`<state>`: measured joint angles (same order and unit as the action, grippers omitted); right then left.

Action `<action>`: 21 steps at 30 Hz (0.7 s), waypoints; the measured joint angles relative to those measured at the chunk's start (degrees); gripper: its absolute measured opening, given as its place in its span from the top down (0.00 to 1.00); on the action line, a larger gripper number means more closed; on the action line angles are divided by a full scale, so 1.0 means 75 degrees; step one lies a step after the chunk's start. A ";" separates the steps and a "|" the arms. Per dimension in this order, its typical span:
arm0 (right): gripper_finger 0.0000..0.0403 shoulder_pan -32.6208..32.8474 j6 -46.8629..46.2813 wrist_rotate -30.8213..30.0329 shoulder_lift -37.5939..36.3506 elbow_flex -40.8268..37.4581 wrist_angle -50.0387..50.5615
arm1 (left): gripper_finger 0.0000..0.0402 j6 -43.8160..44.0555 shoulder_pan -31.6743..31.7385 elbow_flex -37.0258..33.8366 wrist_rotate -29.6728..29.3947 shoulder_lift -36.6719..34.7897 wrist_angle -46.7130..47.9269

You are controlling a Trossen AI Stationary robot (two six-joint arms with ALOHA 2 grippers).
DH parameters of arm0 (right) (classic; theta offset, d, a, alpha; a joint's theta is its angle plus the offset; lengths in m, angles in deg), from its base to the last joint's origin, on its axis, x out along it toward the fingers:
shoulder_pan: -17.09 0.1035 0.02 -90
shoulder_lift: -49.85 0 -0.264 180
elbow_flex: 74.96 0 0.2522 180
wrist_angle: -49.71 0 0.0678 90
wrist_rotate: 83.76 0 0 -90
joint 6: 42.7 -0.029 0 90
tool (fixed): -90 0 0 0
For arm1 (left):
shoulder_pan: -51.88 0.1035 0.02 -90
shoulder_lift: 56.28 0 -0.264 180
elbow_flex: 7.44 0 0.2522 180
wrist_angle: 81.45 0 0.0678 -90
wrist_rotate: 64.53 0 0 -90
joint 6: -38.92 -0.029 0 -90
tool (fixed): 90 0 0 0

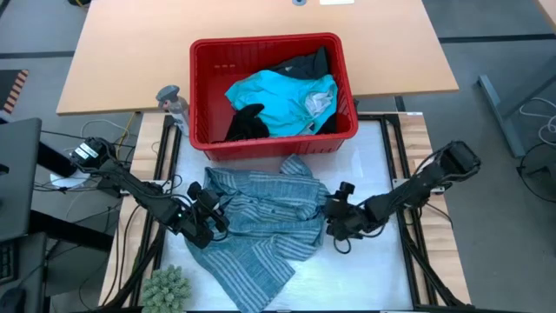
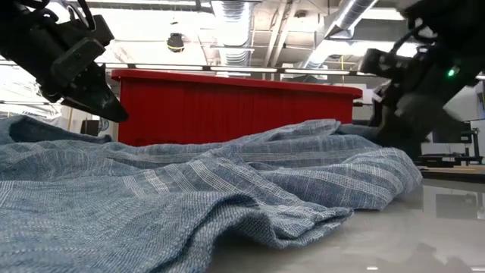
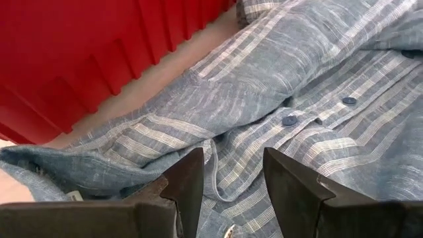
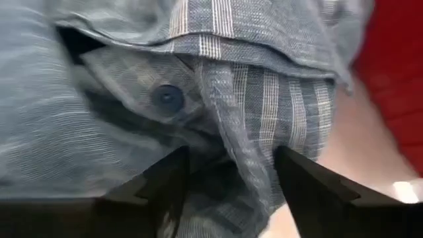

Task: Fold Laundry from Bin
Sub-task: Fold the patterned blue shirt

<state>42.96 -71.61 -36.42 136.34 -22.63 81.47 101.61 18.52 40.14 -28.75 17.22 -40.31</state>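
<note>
Table with striped shirt, near end cut off.

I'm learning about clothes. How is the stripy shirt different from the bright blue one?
The striped shirt is blue-grey with pale stripes; the turquoise garment is one bright plain colour. The striped shirt lies spread out on the table in front of the red bin; the turquoise one sits bunched up inside the bin. The left gripper and right gripper are at the striped shirt; neither is near the turquoise one. Both are soft and rumpled.
</note>
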 joint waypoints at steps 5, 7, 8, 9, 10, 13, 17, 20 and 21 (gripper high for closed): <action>0.79 -0.0006 -0.0006 -0.0123 0.0293 0.0788 0.1116 | 0.64 -0.0048 0.0000 0.0000 -0.0054 0.0004 0.0006; 0.94 0.0003 0.0023 -0.0139 0.0300 0.1176 0.1796 | 0.64 -0.0083 0.0000 0.0003 -0.0102 0.0091 -0.0006; 0.95 0.0009 0.0026 -0.0136 0.0258 0.1365 0.2148 | 0.64 -0.0081 0.0000 0.0001 -0.0124 0.0145 0.0007; 0.95 0.0009 0.0025 -0.0136 0.0219 0.1572 0.2488 | 0.64 -0.0077 0.0000 -0.0002 -0.0146 0.0228 -0.0007; 0.95 0.0008 0.0032 -0.0140 0.0149 0.1786 0.2807 | 0.64 -0.0065 0.0000 -0.0011 -0.0149 0.0325 -0.0025; 0.95 -0.0006 0.0224 -0.0146 -0.0086 0.2581 0.3925 | 0.64 -0.0005 0.0000 -0.0035 -0.0098 0.0728 -0.0007; 0.95 -0.0088 0.0655 -0.0187 -0.0342 0.3673 0.5182 | 0.64 0.0039 0.0000 -0.0035 0.0022 0.1272 -0.0020; 0.95 -0.0289 0.1269 -0.0184 -0.0515 0.4384 0.5672 | 0.64 0.0172 0.0000 -0.0035 0.0081 0.1554 -0.0021; 0.95 -0.0389 0.1525 -0.0184 -0.0554 0.4615 0.5821 | 0.64 0.0201 0.0000 -0.0035 0.0156 0.1636 -0.0009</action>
<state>40.05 -60.17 -37.79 132.19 11.98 125.13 103.12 18.52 39.88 -27.59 29.49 -40.38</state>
